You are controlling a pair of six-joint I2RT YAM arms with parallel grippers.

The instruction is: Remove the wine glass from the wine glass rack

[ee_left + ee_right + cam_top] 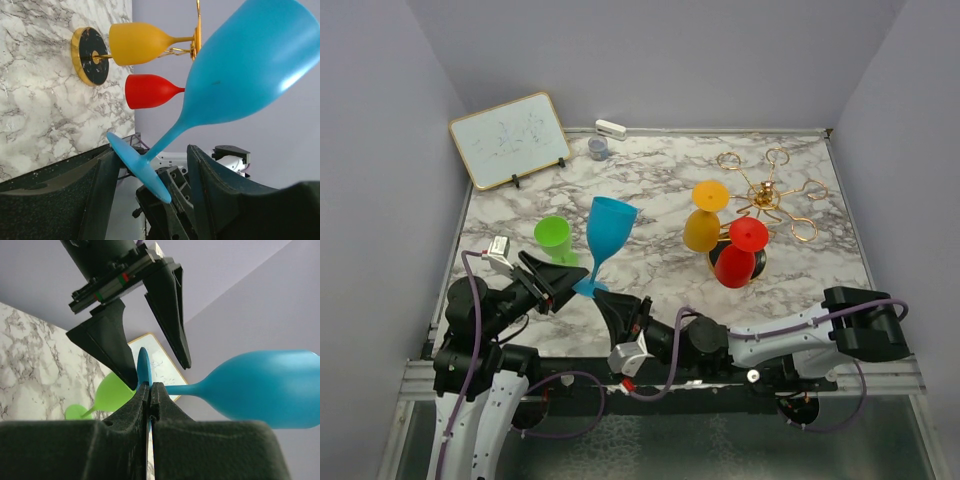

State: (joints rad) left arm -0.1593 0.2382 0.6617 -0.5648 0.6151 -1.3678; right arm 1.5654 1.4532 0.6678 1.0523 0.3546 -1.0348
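Now, removal done: my right gripper [150,388] clamps tall blue plastic wine glass [270,387] by its foot; left gripper [150,162] fingers apart. Next: handover to left gripper.

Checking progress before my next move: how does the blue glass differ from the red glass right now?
The blue glass is bowl up and tilted; the red glass hangs bowl down. The blue glass is off the wine glass rack, its foot pinched by the right gripper; the red glass hangs on the rack, untouched. Both are opaque stemmed glasses.
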